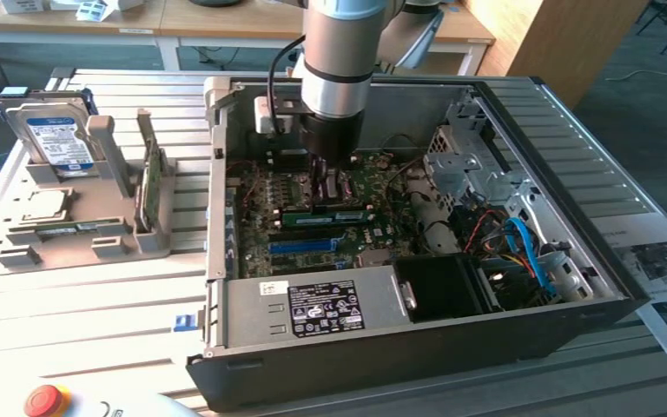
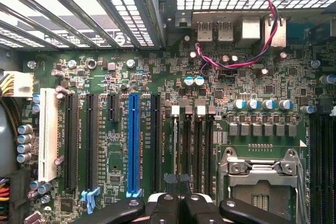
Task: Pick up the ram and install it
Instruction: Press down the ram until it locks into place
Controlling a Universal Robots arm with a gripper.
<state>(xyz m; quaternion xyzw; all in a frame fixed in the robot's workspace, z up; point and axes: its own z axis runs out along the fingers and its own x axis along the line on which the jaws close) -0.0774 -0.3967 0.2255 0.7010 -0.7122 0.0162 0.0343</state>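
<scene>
1. The jaws are shut tight, their black fingertips (image 2: pixel 166 202) pressed close together low inside the case (image 1: pixel 611 287), right over the motherboard (image 2: pixel 252 77).
2. The arm (image 1: pixel 340 69) comes straight down into the open case, near its rear wall.
3. The ram (image 1: pixel 331 209) is a thin green stick inside the case, just under the arm's tip and lying along the black memory slots (image 2: pixel 197 150).
4. In the wrist view, nothing sits between the fingertips. I cannot tell whether the jaws are pressing on the ram.
5. The slots seen in the wrist view look bare except the one holding the ram, with white clips at their ends.
6. A blue slot (image 2: pixel 133 145) runs parallel to the memory slots, further into the board.
7. A red and black cable (image 2: pixel 247 62) loops across the board near the case's rear ports.
8. The power supply (image 1: pixel 310 308) fills the case's front edge.
9. Outside the case, towards the exterior view's left, a grey holder (image 1: pixel 32 248) stands on the worktop (image 1: pixel 79 304). It carries an upright hard drive (image 1: pixel 56 139) and a card (image 1: pixel 150 182) on edge.
</scene>
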